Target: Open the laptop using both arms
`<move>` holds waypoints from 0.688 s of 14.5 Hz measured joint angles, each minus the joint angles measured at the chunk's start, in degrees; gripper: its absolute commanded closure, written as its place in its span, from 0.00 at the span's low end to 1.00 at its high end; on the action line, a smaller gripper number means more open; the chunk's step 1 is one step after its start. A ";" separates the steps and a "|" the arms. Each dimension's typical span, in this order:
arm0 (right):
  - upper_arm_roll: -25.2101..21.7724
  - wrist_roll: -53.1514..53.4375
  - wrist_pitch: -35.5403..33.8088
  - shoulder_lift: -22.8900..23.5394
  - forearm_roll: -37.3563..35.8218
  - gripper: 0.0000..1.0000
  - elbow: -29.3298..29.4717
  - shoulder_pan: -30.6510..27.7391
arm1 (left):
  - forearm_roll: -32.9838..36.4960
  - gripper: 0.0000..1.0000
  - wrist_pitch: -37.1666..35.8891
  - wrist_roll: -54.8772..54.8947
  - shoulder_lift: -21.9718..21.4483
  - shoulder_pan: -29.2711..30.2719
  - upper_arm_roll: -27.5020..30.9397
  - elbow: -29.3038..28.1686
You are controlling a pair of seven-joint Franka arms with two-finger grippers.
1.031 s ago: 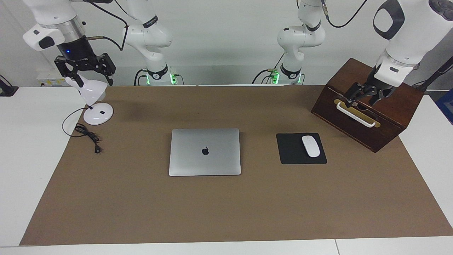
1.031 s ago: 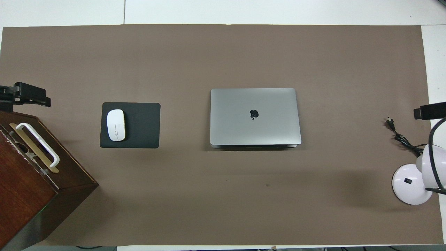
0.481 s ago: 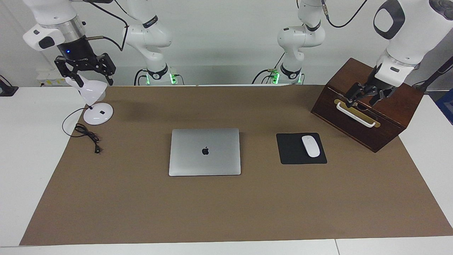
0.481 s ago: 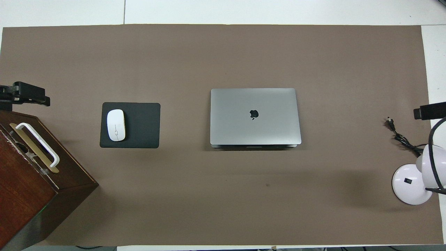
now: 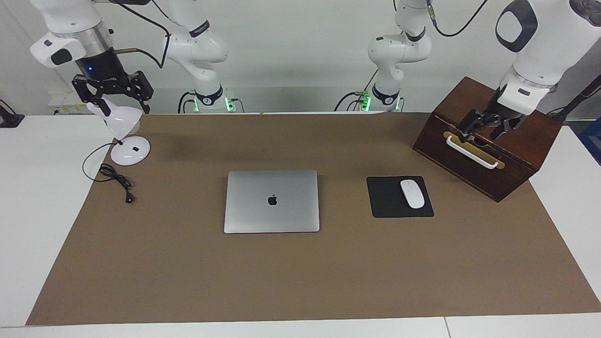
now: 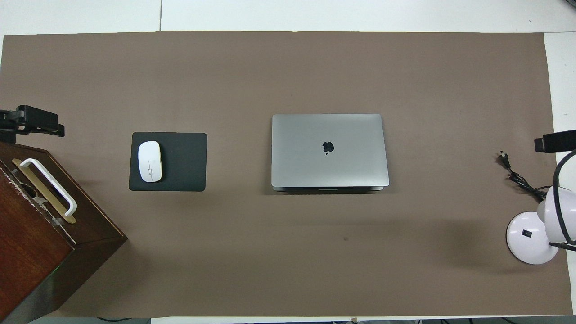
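The laptop (image 5: 271,201) is a thin silver-grey rectangle with a dark apple logo. It lies shut and flat at the middle of the brown mat, and it also shows in the overhead view (image 6: 329,149). My right gripper (image 5: 114,99) hangs open in the air over the white lamp at the right arm's end of the table; only its tip (image 6: 555,143) shows from overhead. My left gripper (image 5: 480,133) hangs open over the wooden box at the left arm's end, and its tip (image 6: 38,122) shows from overhead. Both grippers are empty and well apart from the laptop.
A black mouse pad (image 5: 392,199) with a white mouse (image 5: 412,193) lies beside the laptop, toward the left arm's end. A dark wooden box (image 5: 516,141) with a white handle (image 5: 471,151) stands there. A white desk lamp (image 5: 127,150) and its black cable (image 5: 115,180) sit at the right arm's end.
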 measured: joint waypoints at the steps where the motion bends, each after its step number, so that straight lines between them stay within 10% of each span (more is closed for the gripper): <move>1: -0.08 0.00 1.78 0.04 0.00 0.00 -0.55 -0.18 | 0.00 0.06 0.08 -0.01 0.00 0.00 0.00 0.00; 5: -0.18 -0.47 10.63 1.84 0.00 0.00 -3.48 -1.09 | 0.02 1.00 0.63 -1.48 0.00 0.16 0.04 -0.02; 10: -0.18 -0.77 21.00 7.21 1.14 0.00 -4.41 -1.40 | 0.02 1.00 3.95 -1.93 -0.02 1.32 0.03 -1.22</move>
